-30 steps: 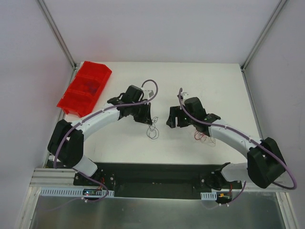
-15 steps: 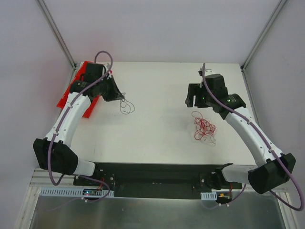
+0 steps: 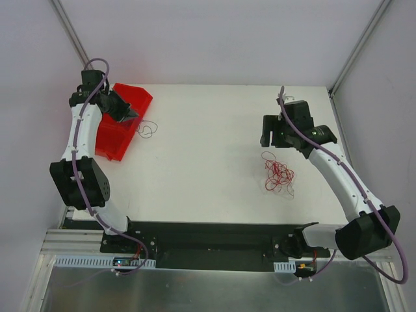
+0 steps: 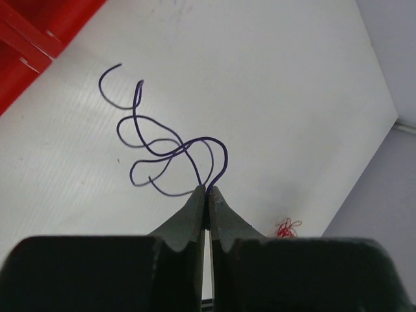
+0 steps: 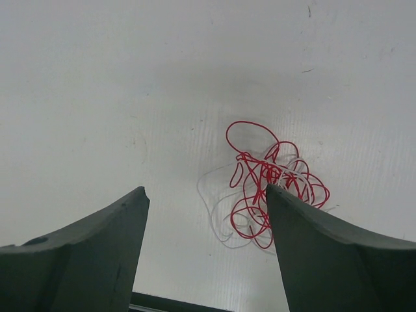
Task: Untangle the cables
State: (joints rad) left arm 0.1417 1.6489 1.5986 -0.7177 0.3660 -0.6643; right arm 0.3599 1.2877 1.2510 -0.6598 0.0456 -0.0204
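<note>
Cables sit in two places: a thin purple wire is pinched in my left gripper, and a tangle of hair-thin red wires lies on the white table over on the right side. My left jaws are pressed together on the purple wire. It curls away from the tips in a few loose loops, just to the right of the red plastic bin at the far left corner. Whether those loops touch the table I cannot tell. My left arm crosses over the bin, and I cannot make out what is inside it. My right gripper hangs above the table on the far side of the red tangle, its jaws wide apart and holding nothing. A pale grey-white wire loops out from one side of the tangle, flat on the table. The purple wire and the red tangle are well apart.
</note>
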